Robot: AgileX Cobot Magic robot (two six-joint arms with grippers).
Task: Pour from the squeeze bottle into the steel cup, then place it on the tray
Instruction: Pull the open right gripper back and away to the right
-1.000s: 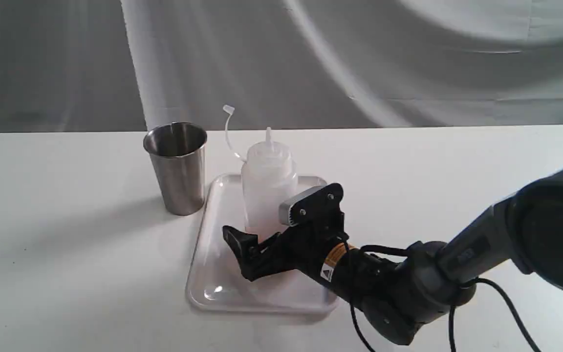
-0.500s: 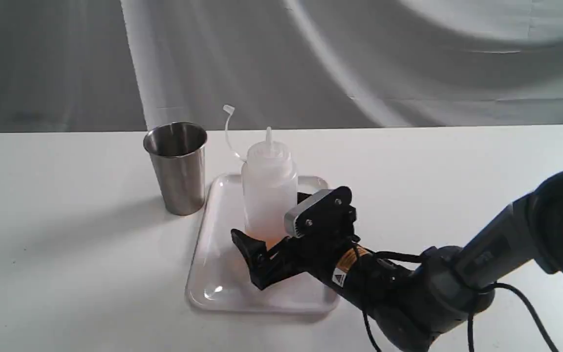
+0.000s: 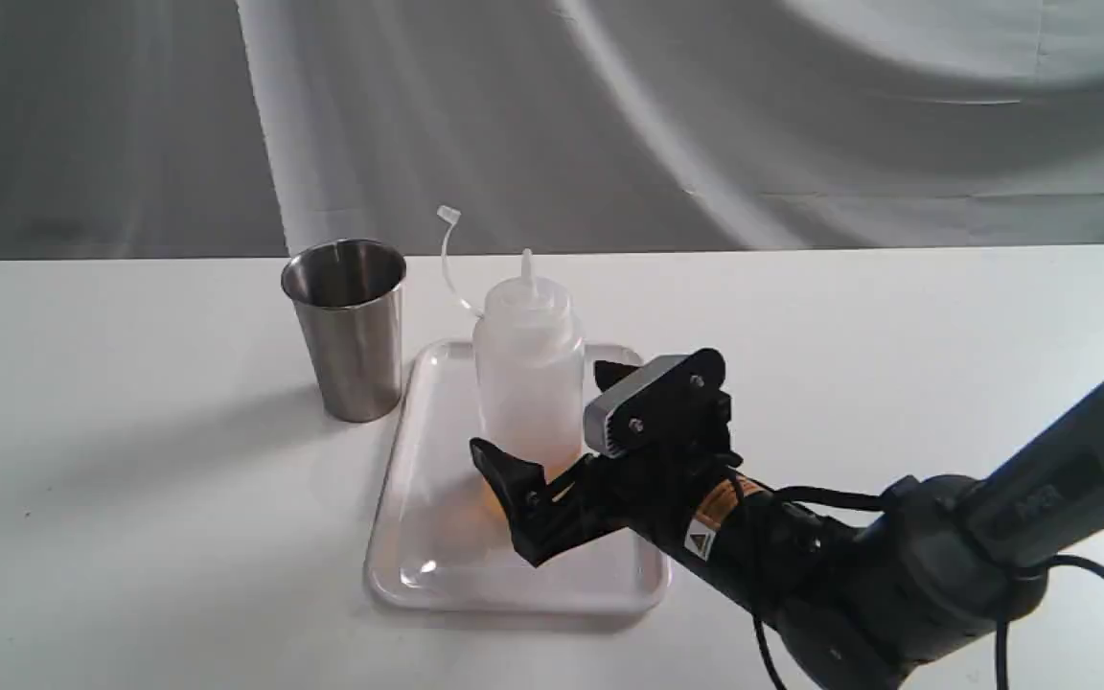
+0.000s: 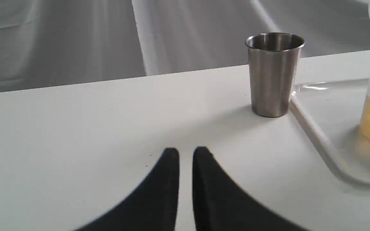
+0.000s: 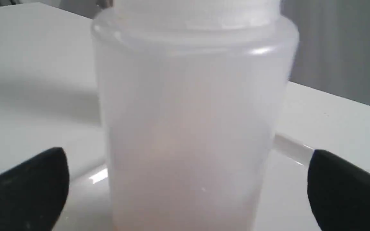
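Right gripper (image 3: 544, 414): jaws wide, either side of bottle (image 3: 528, 374), clear of it | bottle: upright on tray (image 3: 418, 565), near cup (image 3: 346, 331) | handling: likely light, soft-walled, slick; hold mid-body, gently, or liquid squirts

Your white table (image 3: 130, 479), matte top running wide under everything, the steel cup (image 3: 349, 331) standing upright on it toward your left, the white tray (image 3: 437, 565) lying flat just right of the cup, its long side running toward you
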